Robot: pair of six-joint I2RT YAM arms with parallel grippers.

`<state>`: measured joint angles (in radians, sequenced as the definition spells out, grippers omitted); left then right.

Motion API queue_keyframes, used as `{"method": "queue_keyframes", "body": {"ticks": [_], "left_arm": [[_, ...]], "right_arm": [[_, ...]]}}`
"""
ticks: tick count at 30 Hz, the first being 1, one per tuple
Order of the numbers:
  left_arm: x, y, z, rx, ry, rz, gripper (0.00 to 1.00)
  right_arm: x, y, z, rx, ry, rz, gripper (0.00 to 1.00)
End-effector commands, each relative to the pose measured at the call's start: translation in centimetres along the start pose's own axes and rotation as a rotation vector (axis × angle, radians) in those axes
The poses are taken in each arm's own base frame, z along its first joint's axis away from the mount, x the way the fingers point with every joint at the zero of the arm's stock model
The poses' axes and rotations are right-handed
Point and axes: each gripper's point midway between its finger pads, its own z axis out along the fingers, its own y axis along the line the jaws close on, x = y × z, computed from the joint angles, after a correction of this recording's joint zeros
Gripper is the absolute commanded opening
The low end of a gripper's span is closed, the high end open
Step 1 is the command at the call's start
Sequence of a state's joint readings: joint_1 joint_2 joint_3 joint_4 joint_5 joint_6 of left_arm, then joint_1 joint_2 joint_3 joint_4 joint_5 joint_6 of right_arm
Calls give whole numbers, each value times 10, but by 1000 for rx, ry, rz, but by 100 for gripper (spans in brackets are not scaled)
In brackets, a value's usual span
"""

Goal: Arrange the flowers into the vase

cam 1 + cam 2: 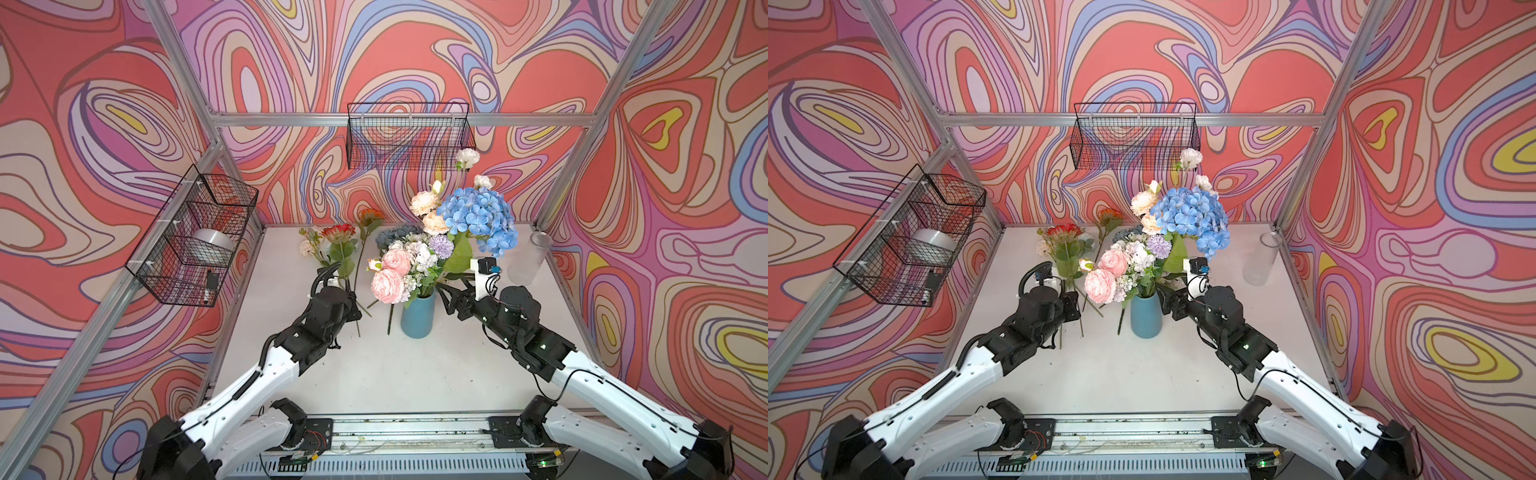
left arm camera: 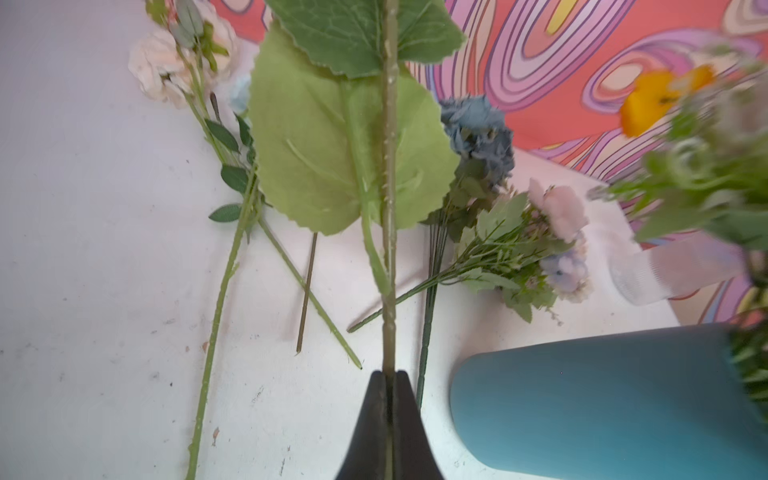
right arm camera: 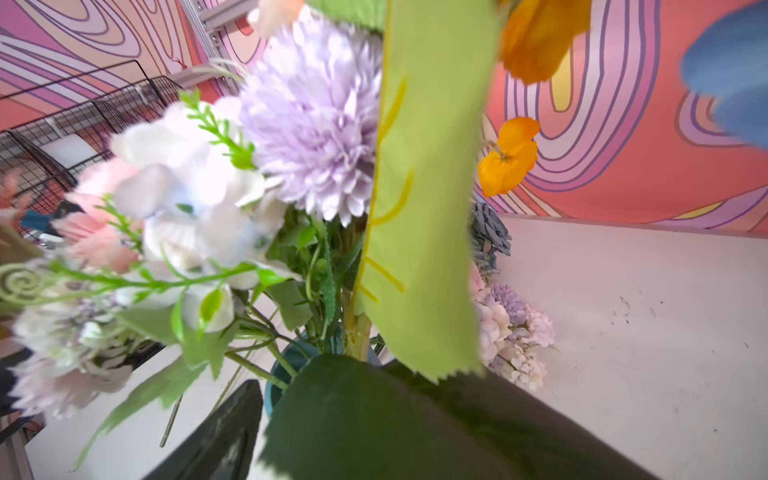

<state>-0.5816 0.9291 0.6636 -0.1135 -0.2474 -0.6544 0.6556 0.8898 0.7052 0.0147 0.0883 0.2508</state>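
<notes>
Vase [image 1: 417, 318]: blue, centre of table [image 1: 374, 374], crowded with flowers [image 1: 478, 216].
Left gripper [image 2: 389, 376]: pinched tight on a leafy green stem [image 2: 389, 187], at the vase's 9 o'clock.
Right gripper [image 1: 451, 297]: jaws wide, nothing seen held, at its 3 o'clock.
Loose blooms [image 1: 307, 248]: 10 to 11 o'clock.
Risk: the stem's broad leaves could snag those flowers and tip the top-heavy vase.

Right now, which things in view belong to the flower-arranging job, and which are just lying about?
Job: blue vase; blue hydrangea and pink peonies in it; leafy stem in the shut left tool; orange sunflower on the table.
Lying about: clear glass jar; back wire basket; side wire basket with silver roll.
</notes>
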Motion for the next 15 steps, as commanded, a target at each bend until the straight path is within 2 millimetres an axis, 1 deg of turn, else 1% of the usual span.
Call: {"method": "queue_keyframes", "body": {"ticks": [1, 3, 5, 7, 10, 13, 15], "left_arm": [[-40, -22, -33, 150, -174, -23, 0], [-54, -38, -56, 272, -236, -10, 0], [-64, -60, -83, 419, -289, 17, 0], [-71, -80, -109, 564, -324, 52, 0], [-77, -104, -142, 727, -357, 101, 0], [-78, -128, -167, 876, -352, 138, 0], [-76, -146, -178, 977, -329, 153, 0]], "right_arm": [[-23, 10, -9, -44, -61, -13, 83], [-26, 14, -11, -64, -61, -18, 83], [-27, 20, -12, -93, -54, -24, 85], [-31, 30, -13, -141, -47, -28, 85], [-37, 44, -14, -215, -36, -29, 85], [-49, 61, -17, -290, -24, -27, 85], [-62, 75, -23, -353, -24, -24, 85]]}}
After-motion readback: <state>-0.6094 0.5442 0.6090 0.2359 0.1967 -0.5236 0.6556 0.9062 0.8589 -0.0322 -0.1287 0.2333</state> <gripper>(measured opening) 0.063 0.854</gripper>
